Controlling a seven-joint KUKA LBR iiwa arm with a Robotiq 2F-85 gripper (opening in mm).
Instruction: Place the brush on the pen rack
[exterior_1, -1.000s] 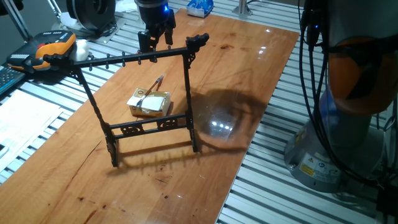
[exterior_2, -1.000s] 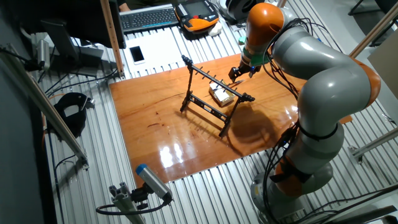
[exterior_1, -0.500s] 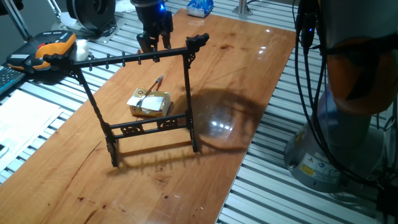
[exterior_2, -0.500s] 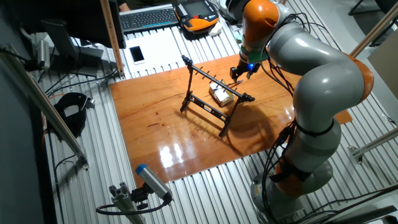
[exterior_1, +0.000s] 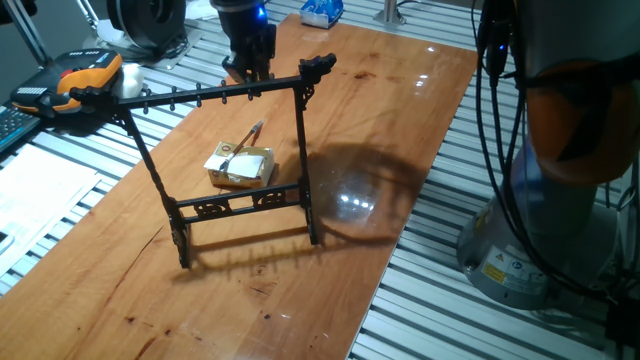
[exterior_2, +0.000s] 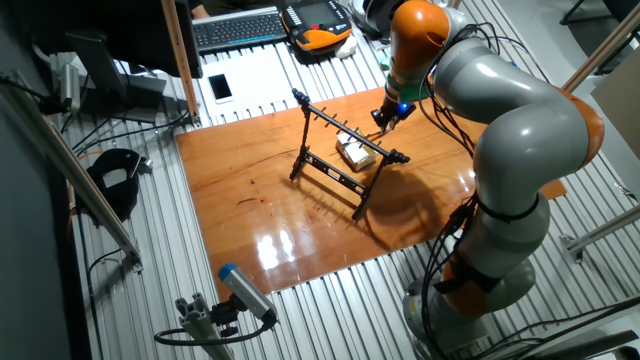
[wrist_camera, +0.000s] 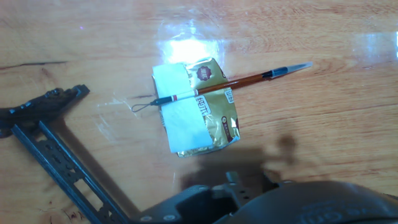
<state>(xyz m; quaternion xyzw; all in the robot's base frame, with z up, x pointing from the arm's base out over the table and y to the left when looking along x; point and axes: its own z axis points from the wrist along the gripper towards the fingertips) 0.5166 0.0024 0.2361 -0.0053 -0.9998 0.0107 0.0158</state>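
The brush (wrist_camera: 224, 87) (exterior_1: 225, 165) is lying across the top of a small yellowish block (wrist_camera: 199, 109) on the wooden table (exterior_1: 400, 120), untouched, with its hanging loop reaching off one side of the block and its paler tip reaching off the opposite side. The block is sitting just beside the pen rack, on the side away from the nearer camera, close to the rack's fretwork lower rail. The gripper (exterior_1: 247, 66) is hovering above the table on that same far side of the rack, near the end of the peg bar, and it is holding nothing; whether its fingers are spread or drawn together cannot be told, since the fixed views show only a dark cluster and the hand view shows no fingertips. The step in hand looks like the approach to pick up the brush. To do it well, the arm is probably needing to centre over the bare middle of the handle, turn the wrist so the fingers are straddling the handle crosswise, and spread them before descending. Because the handle is resting on the block rather than on the wood, the descent should be stopping at the block's top, and the closing should be gentle so the thin handle is not rolling off. The lift should be keeping clear of the rack's pegs, and the loop end should be left free for hanging.
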